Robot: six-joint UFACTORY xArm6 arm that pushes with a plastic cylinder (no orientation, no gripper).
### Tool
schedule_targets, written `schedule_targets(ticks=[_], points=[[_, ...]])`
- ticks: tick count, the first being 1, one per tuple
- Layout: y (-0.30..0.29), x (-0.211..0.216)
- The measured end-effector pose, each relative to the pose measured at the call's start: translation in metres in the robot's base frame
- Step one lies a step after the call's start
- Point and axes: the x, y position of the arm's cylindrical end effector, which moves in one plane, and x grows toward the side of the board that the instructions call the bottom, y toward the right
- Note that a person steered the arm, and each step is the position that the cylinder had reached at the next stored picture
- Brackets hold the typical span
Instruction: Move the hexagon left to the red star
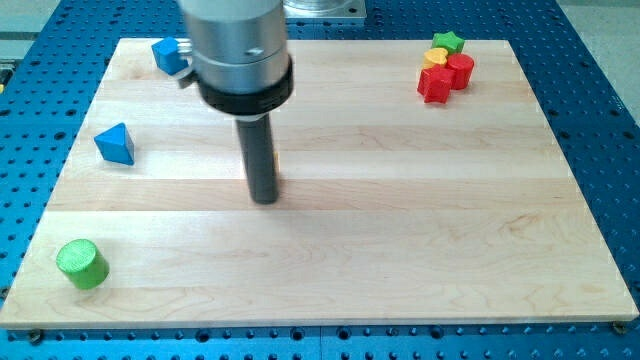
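My tip (264, 198) rests on the wooden board (400, 250), left of centre. A thin yellow-orange sliver (277, 168) shows at the rod's right edge; the rod hides the rest, so I cannot tell its shape. At the view's top right is a tight cluster: a red star-like block (433, 86), a second red block (461, 70) touching its right side, a small yellow block (435, 58) above them, and a green star (448, 41) at the top. My tip is far to the left of this cluster.
A blue block (168, 54) sits at the top left, partly behind the arm's grey housing (240, 50). A blue triangular block (115, 144) lies at the left. A green cylinder (81, 264) lies at the bottom left corner.
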Motion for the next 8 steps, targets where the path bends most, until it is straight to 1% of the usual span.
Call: schedule_targets(ticks=[1, 2, 3, 4, 5, 6, 7, 8], points=[[0.002, 0.012], [-0.012, 0.032], [-0.047, 0.032], [-0.041, 0.009], [-0.016, -0.030], [0.028, -0.066], [0.066, -0.113], [0.038, -0.111]])
